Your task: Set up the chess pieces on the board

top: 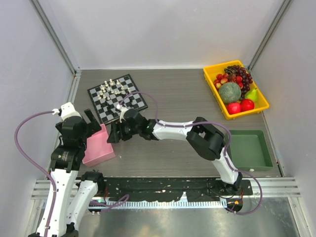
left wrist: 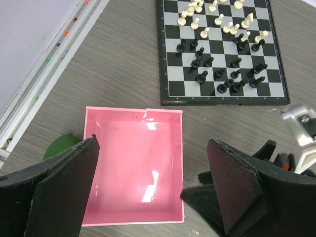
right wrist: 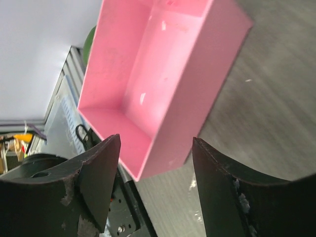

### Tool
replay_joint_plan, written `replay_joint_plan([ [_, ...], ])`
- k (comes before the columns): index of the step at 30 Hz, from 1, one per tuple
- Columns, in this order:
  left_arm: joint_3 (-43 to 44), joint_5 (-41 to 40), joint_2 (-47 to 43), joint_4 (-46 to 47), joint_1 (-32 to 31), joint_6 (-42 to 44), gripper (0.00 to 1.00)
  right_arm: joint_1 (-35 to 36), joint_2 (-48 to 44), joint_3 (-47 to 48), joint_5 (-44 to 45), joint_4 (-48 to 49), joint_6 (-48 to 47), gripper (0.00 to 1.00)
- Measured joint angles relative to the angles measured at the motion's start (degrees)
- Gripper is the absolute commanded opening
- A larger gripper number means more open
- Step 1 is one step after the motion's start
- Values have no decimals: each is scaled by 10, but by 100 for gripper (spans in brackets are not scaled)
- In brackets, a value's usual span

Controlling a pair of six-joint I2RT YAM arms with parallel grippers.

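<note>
The board [top: 117,98] lies at the back left, with white chess pieces [top: 109,89] on its far half and black chess pieces [top: 124,102] on its near half, several off their home squares. In the left wrist view the board [left wrist: 170,74] carries the white pieces [left wrist: 217,19] and black pieces [left wrist: 232,74]. My left gripper [top: 95,123] is open and empty above the empty pink box [left wrist: 133,163]. My right gripper [top: 114,134] is partly open and empty, low beside the box's right corner [right wrist: 197,98]. Its fingers [left wrist: 222,197] show in the left wrist view.
The pink box [top: 98,145] sits just in front of the board. A yellow tray [top: 211,81] of fruit stands at the back right, and a green bin [top: 249,148] at the right. A green object [left wrist: 61,145] lies left of the pink box.
</note>
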Motion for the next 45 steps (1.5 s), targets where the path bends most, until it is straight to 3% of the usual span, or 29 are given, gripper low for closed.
replay_joint_plan([
  [8, 0, -1, 8, 0, 0, 0, 99, -30, 18, 37, 1, -4, 6, 64],
  [14, 0, -5, 21, 0, 0, 8, 99, -10, 80, 114, -26, 0, 16, 63],
  [19, 7, -8, 38, 0, 2, 9, 99, -1, 94, 118, -35, -2, 17, 63],
  [26, 31, -4, 59, -2, 4, 9, 99, -34, 54, 38, -36, 17, 17, 63],
  [34, 39, 11, 72, -3, 14, 25, 99, -117, -64, -73, -8, 23, 13, 64],
  [39, 39, 33, 86, -1, 30, 31, 99, -130, -136, -118, 12, 34, 6, 64],
  [45, 39, 69, 105, 4, 50, 39, 99, -149, -156, -141, 16, 34, -7, 64],
])
